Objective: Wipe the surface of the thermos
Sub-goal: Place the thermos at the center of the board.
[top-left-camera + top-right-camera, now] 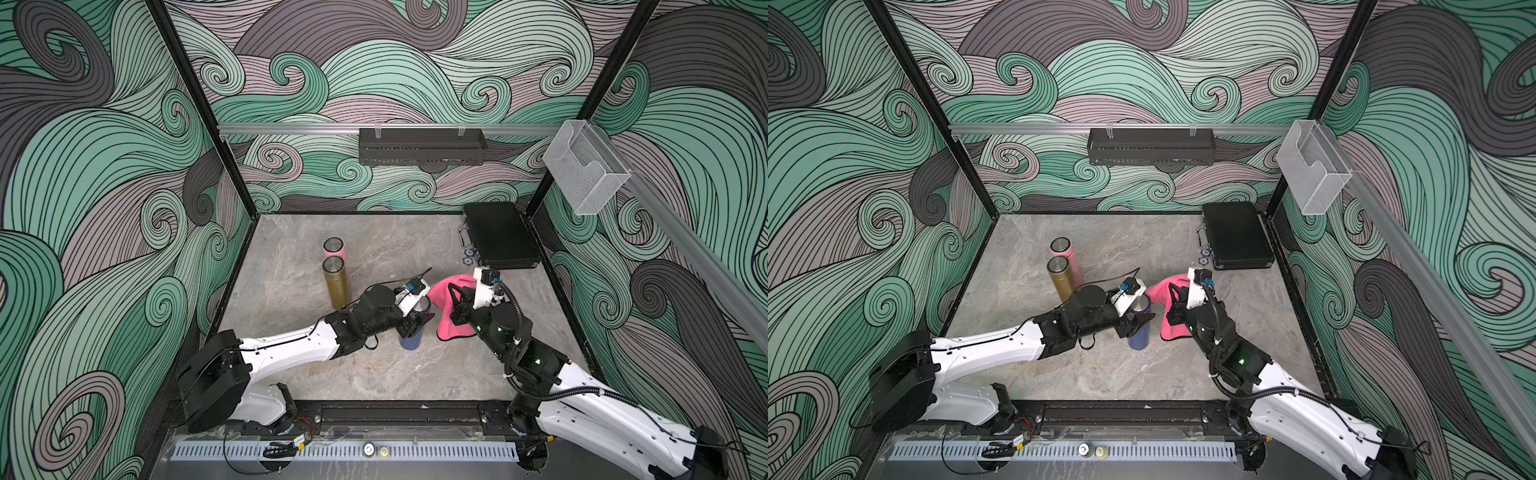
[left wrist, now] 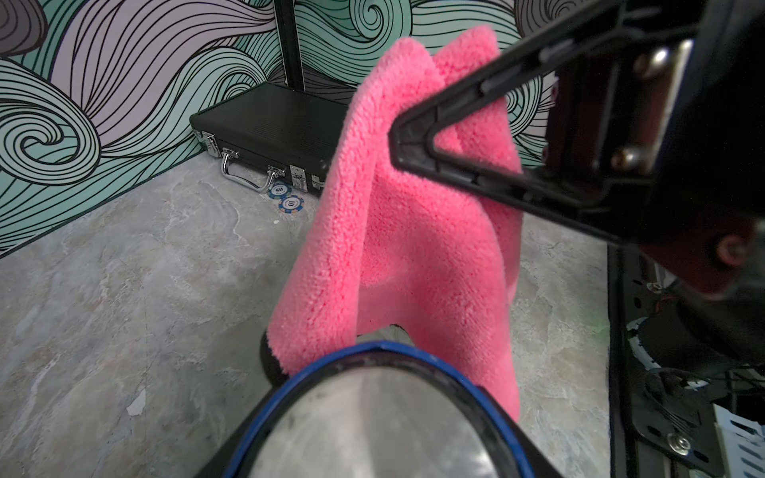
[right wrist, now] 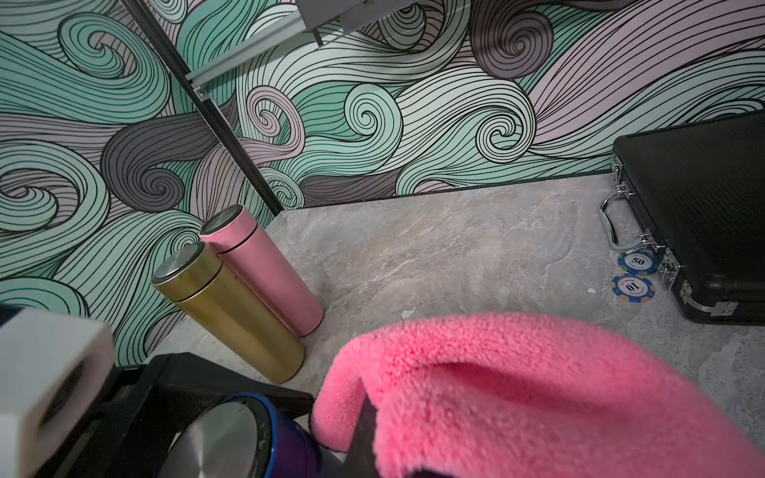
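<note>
Here: right gripper (image 1: 457,300) clamps pink cloth (image 1: 444,322) beside blue thermos (image 1: 409,340); left gripper (image 1: 419,322) at thermos, grip unclear. Chip (image 3: 637,263) reads "50", neighbouring chip (image 3: 632,288) "10", by black case (image 3: 703,215).

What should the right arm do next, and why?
Likely ease the cloth sideways onto the blue thermos and start wiping: the right gripper holds the cloth hanging beside it, the left gripper straddles the thermos; contact isn't clear.

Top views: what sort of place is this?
Likely a robot test cell, not a home: printed wave walls on black frame posts, two arms mounted on a front rail, staged thermoses on a stone-look tabletop.
</note>
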Controlling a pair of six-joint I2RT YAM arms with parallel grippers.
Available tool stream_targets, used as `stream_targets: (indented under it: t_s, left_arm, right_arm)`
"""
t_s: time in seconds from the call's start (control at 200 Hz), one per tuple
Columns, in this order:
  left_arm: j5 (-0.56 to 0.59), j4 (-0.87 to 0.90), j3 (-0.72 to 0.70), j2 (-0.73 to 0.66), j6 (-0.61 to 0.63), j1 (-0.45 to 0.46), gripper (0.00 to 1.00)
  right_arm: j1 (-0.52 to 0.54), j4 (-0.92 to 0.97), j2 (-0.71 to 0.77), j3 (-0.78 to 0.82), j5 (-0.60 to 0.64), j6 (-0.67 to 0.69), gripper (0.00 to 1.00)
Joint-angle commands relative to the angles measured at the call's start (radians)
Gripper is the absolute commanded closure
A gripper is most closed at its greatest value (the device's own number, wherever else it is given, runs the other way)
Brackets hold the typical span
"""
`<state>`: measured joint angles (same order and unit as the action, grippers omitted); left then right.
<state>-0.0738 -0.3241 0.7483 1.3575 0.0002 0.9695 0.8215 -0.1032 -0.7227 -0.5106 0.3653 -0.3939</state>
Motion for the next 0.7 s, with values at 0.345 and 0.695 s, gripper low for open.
stream_targets:
  t_s: [0.345, 0.695]
  left_arm:
    - [-0.101, -0.163, -0.139, -0.009, 0.005, -0.005, 0.13]
    - [-0.084, -0.55, -0.285, 0.001, 0.041, -0.005, 0.19]
  right_arm:
    - [0.12, 0.057, -0.041, -0.099, -0.029, 0.194, 1.0]
    - [0.12, 0.067, -0.068, -0.096, 0.021, 0.237, 1.0]
